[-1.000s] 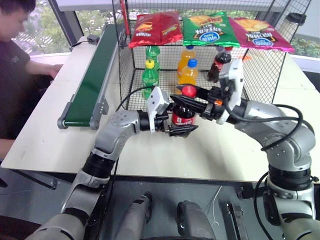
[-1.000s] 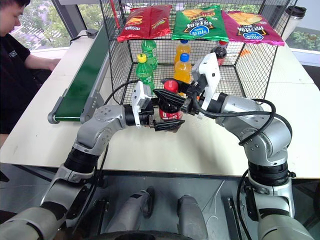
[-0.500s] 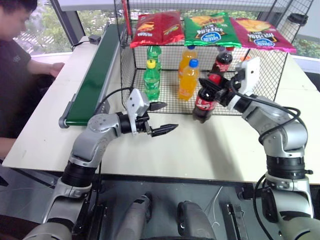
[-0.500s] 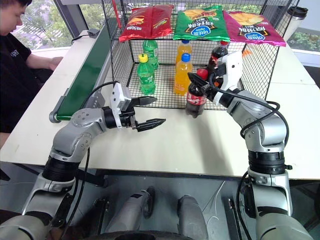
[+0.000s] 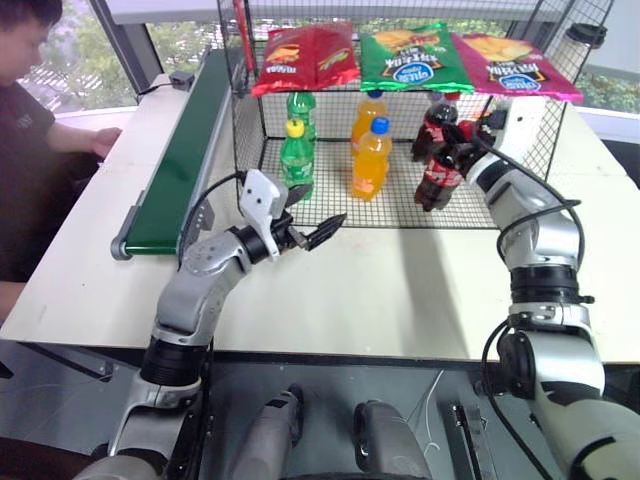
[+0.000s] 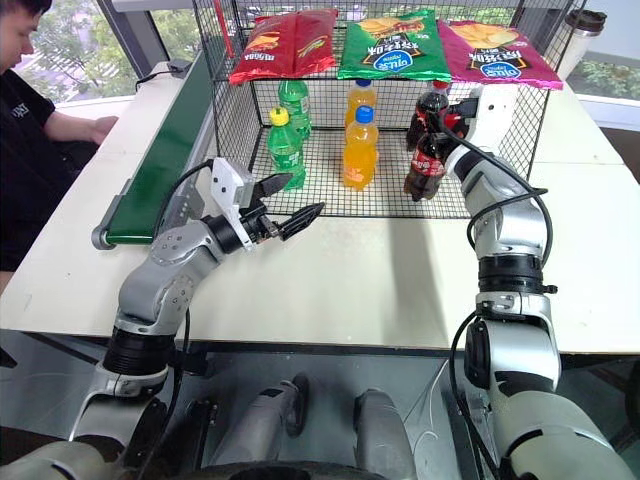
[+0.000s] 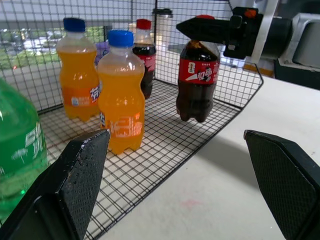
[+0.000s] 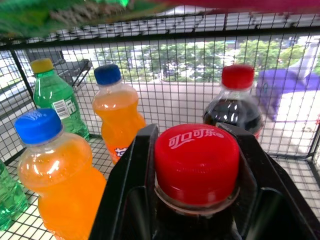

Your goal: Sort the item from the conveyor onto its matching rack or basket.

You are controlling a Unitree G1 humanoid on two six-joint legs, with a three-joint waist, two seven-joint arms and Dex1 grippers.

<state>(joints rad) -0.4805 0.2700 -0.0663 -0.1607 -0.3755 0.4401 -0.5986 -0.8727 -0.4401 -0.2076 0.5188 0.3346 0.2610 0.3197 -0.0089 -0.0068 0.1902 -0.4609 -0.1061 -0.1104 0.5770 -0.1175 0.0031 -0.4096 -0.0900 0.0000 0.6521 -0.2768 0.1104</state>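
The cola bottle (image 5: 440, 172), dark with a red cap and red label, hangs upright by its neck from my right gripper (image 5: 462, 132), which is shut on it. Its base is low over the grid floor at the front right of the black wire rack (image 5: 330, 205); I cannot tell whether it touches. In the right wrist view the red cap (image 8: 196, 162) sits between the black fingers (image 8: 127, 185). My left gripper (image 5: 318, 217) is open and holds nothing, above the table in front of the rack's left half. The green conveyor (image 5: 185, 160) runs along the left.
Inside the rack stand another cola bottle (image 5: 435, 120), two orange bottles (image 5: 370, 160) and two green bottles (image 5: 297, 155). Three chip bags (image 5: 415, 55) lie on its mesh top. A person (image 5: 30, 100) sits at the far left by the conveyor.
My right gripper has carried the cola bottle from over the table's middle, forward and right into the rack. My left gripper, which flanked the bottle, has drawn back to the left.
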